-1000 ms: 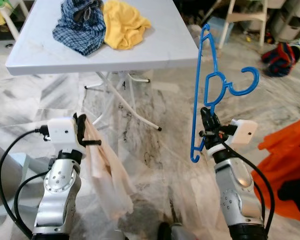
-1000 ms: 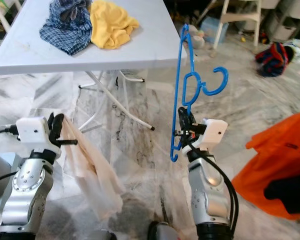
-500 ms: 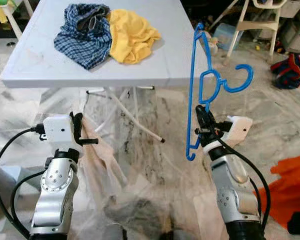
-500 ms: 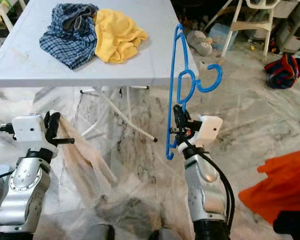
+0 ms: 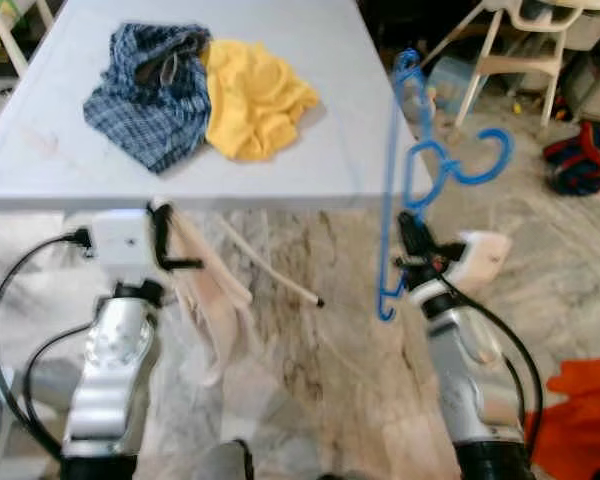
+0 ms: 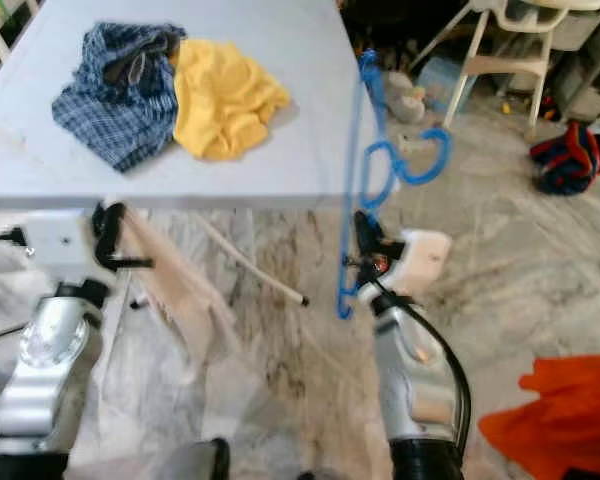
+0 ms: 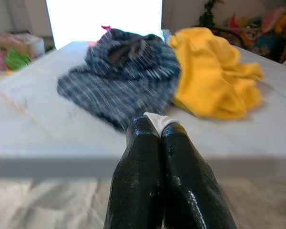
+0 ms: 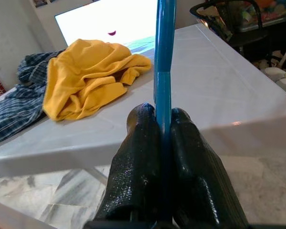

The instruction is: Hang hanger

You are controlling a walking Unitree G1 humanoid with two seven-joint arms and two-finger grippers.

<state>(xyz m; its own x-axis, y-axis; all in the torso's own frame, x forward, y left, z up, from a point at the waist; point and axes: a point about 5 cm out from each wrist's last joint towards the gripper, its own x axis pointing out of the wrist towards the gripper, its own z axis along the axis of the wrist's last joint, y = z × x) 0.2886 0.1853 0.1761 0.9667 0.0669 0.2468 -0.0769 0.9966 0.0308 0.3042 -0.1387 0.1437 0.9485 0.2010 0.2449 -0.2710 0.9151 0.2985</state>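
I stand on a veined marble floor (image 5: 320,370) in front of a pale grey folding table (image 5: 310,150); the head views are slightly blurred. No brand, label or writing can be read anywhere. My right gripper (image 5: 408,232) is clamped tight on the blue plastic hanger (image 5: 395,180), its two black fingers (image 8: 138,157) pressed on either side of the thin blue bar. The hanger stands nearly upright above the gripper, its flat side to me, its hook (image 5: 485,165) curling out to my right and its lower tip hanging just below the gripper, beside the table's right front corner. It is a glossy, uniform blue, slim, with a looped neck under the hook. My left gripper (image 5: 162,235) is closed on a pale cream cloth (image 5: 205,300) that hangs down from it in front of the table edge; a sliver of it shows between the fingertips (image 7: 150,131). On the table lie a blue checked garment (image 5: 145,100) and a yellow garment (image 5: 255,95), touching. An orange cloth (image 5: 580,415) lies on the floor at my right, and white chairs (image 5: 510,40) stand beyond.
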